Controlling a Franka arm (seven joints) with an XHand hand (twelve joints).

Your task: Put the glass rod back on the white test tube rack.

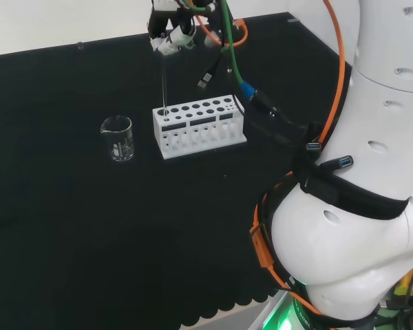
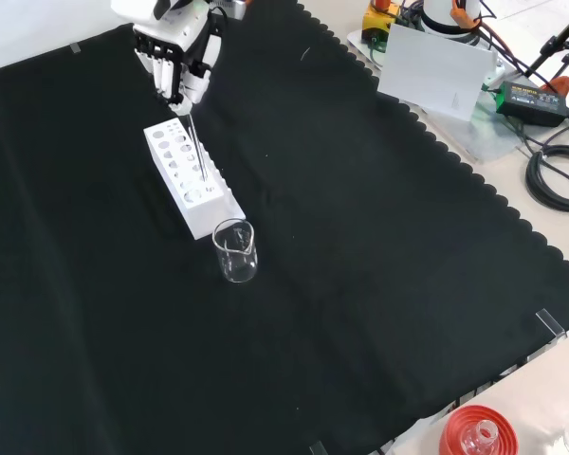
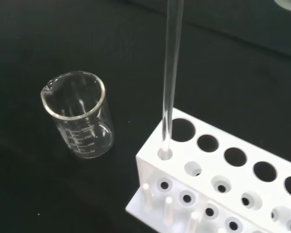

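Glass rod [image 3: 170, 73] was clear, smooth, glossy. Test tube rack [image 3: 223, 179] was white plastic, matt, smooth (pegs on its base the same). Beaker [image 3: 80, 119] was clear glass, shiny, with white printed marks. Worktop [image 2: 360, 237] wore black cloth, matt, scalloped at edge. Robot hand [image 2: 175, 57] looked like hard black and white plastic, slightly glossy.

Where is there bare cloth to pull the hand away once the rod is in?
Front view: wide bare cloth lies right of the rack and beaker, and below the beaker. It is tight at the rack's near end, where the beaker stands close and the hand holds the rod over a corner hole.
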